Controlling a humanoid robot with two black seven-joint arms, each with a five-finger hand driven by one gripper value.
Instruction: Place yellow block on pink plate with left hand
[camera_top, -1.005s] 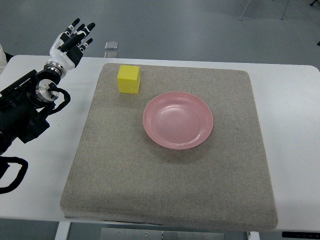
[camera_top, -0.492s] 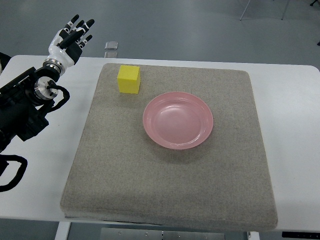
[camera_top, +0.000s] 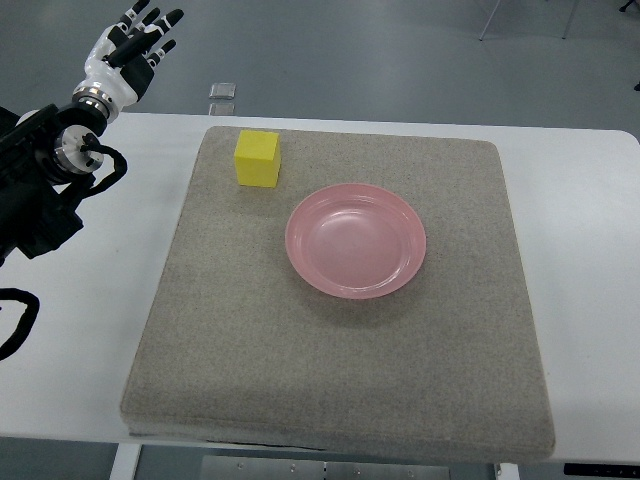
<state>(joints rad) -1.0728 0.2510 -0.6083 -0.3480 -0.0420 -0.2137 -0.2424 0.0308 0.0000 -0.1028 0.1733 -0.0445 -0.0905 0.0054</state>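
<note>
far left, the left hand (camera_top: 128, 47) is held high beyond the bench (camera_top: 90, 330), fingers spread, nothing gripped. next, one yellow block (camera_top: 257, 159) is seen untouched on the grey mat (camera_top: 330, 370), near its back-left corner. right of it, one pink plate (camera_top: 356, 240) lies empty. nothing done yet: reach, grasp and placement are all left.

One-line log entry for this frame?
stage: pre-grasp | left robot hand: open, empty, beyond table's far-left edge | yellow block: on mat, untouched | pink plate: empty | right arm: out of view
</note>
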